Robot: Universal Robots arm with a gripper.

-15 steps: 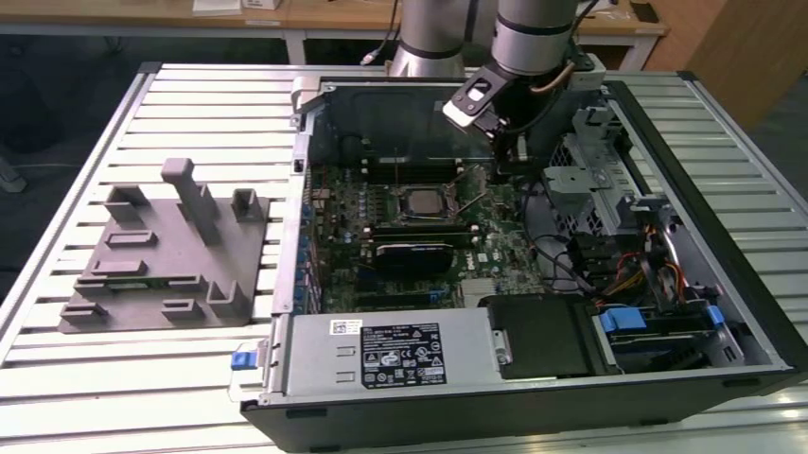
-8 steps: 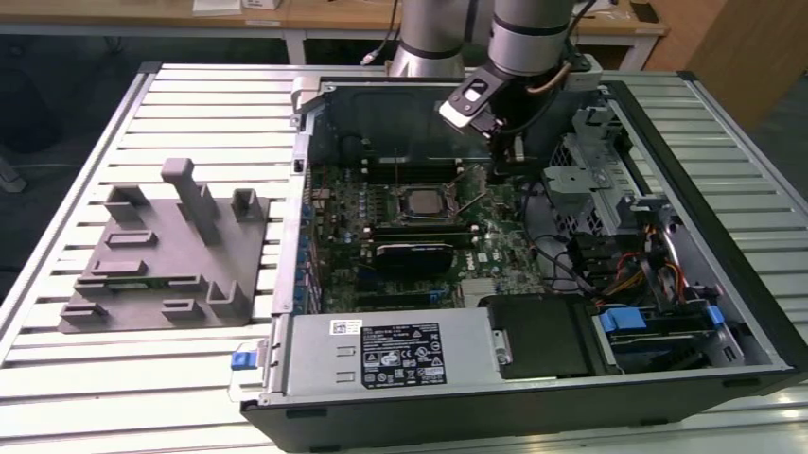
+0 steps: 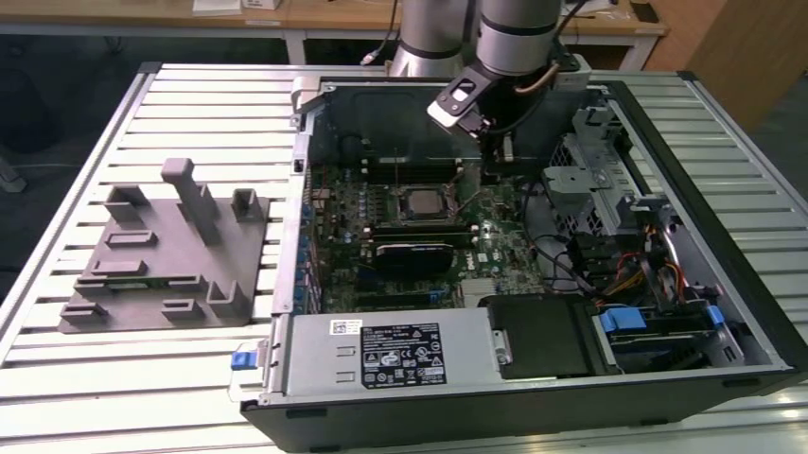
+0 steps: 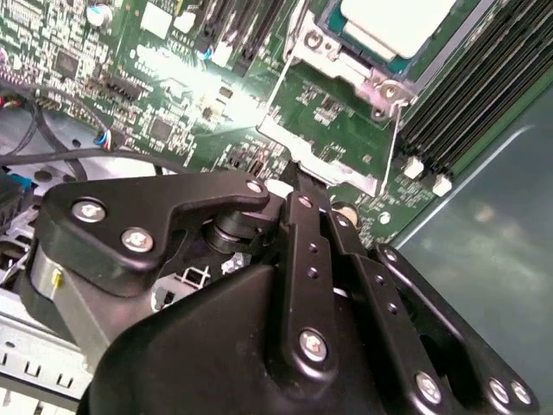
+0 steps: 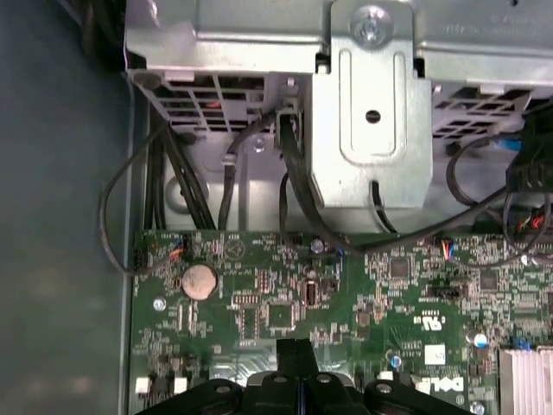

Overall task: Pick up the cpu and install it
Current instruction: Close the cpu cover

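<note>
Since the fingers (image 5: 287, 363) are pressed together on nothing just above the green board (image 5: 346, 294), pickup looks done: one cpu (image 4: 393, 22) already sits in its socket, though I cannot tell whether it is clamped. Farther off, one open computer case (image 3: 505, 416) and one grey fixture (image 3: 165, 255) rest on the tabletop (image 3: 189, 104).

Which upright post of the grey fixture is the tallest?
The narrow post at the back of the fixture; the other posts around it are wider and stand clearly lower.
</note>
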